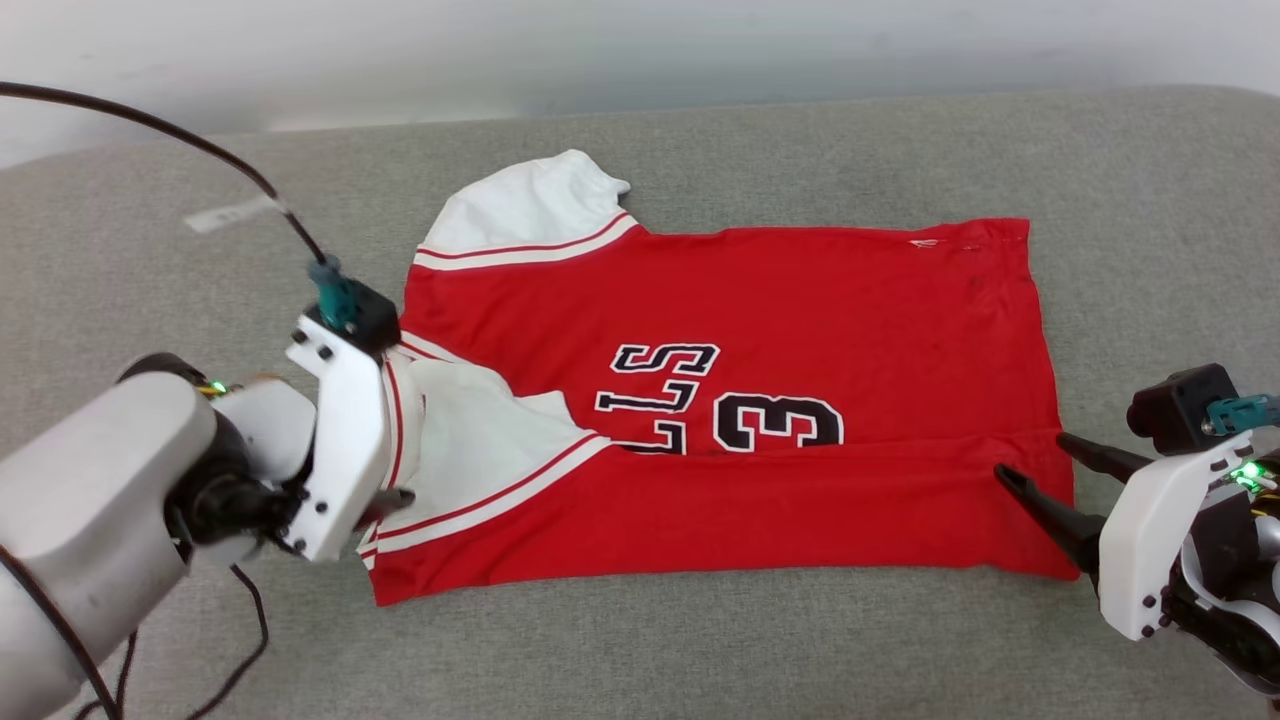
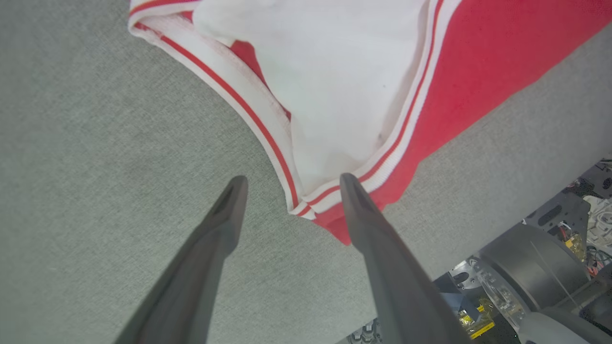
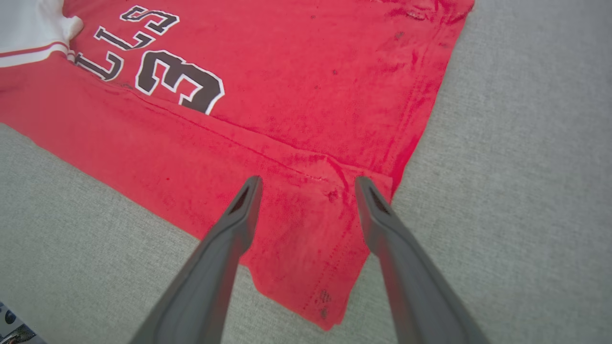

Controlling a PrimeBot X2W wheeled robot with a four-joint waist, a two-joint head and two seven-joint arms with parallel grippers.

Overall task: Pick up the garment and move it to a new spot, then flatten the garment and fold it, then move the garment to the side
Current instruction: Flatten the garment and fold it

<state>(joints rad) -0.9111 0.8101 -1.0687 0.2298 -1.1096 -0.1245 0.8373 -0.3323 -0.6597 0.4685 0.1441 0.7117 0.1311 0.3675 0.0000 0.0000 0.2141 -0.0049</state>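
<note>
Since its near long edge is doubled over the lower part of the letters and the 3, the garment (image 1: 800,300) is judged partly folded; it is laid flat on the grey worktop (image 1: 700,650). At its near sleeve-end corner the left end effector (image 2: 291,181) is held spread, nothing pinched. Over its near hem corner the right end effector (image 3: 308,184) is likewise spread and empty, presumably so that the fold is tended at both ends.
</note>
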